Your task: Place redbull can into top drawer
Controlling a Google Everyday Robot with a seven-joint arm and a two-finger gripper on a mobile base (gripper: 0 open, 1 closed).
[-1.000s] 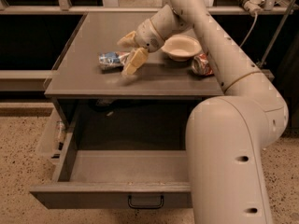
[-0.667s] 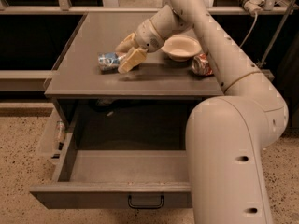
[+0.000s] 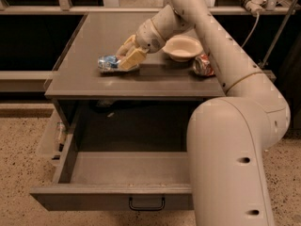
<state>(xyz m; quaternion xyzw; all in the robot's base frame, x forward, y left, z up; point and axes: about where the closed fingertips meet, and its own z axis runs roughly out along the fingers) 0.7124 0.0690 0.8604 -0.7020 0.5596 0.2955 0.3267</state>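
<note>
The redbull can [image 3: 107, 63] is seen lying on its side on the table [image 3: 84, 86]. Its near end is met by the gripper [image 3: 123, 59], and the rest of its body sticks out to the gripper's left. The gripper is lowered to the tabletop at that end of the can. Whether it has clamped on the can or is only set against it cannot be told. The can is not lifted, and contact with the table appears unbroken.

To the gripper's right, well apart from it, a pale bowl [image 3: 182, 47] is found, and an orange-red can [image 3: 203, 65] lies further right again. Neither is touched. Below and in front of the gripper, the top drawer [image 3: 113, 171] is pulled fully out with its floor exposed. Its handle [image 3: 146, 204] is at the middle of the front panel.

The step in hand is judged to be the grasp, so the task is at an early stage. Nothing has yet been carried toward the drawer.

A firm hold across the can's slim, dented body is called for next. A straight lift clear of the table edge should follow, then a move forward and down over the open drawer. A slip is thought likely if the shiny side is pinched too near its end.
</note>
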